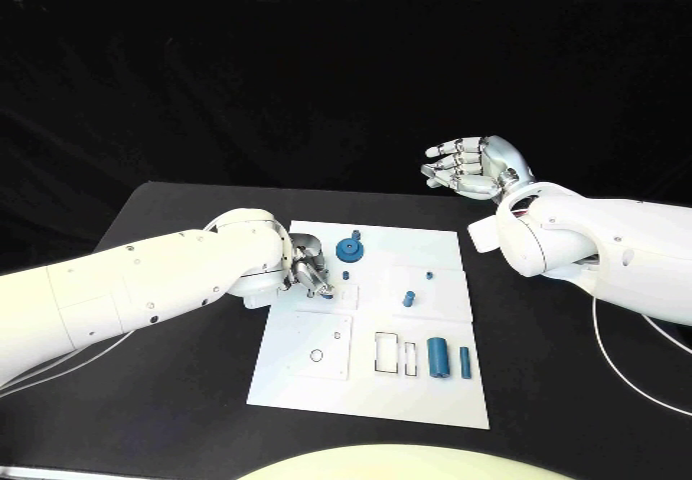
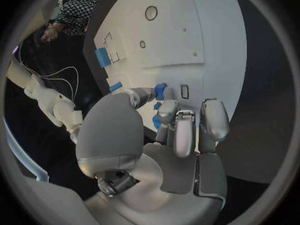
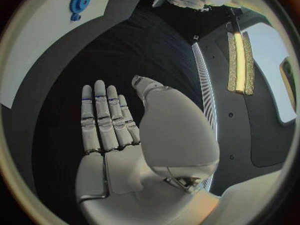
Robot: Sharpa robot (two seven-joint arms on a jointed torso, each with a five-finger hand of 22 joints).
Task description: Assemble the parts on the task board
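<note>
The white task board lies in the middle of the black table. My left hand is lowered over its far left part, and its thumb and fingers pinch a small blue part just above the board. A blue gear stands right beside that hand. A small blue peg lies at mid-board, and two blue cylinders lie near the front right beside a rectangular slot. My right hand is raised beyond the board's far right corner, fingers apart, holding nothing.
A square inset with a round hole sits at the board's front left. Bare black table surrounds the board. White cables hang under my right arm.
</note>
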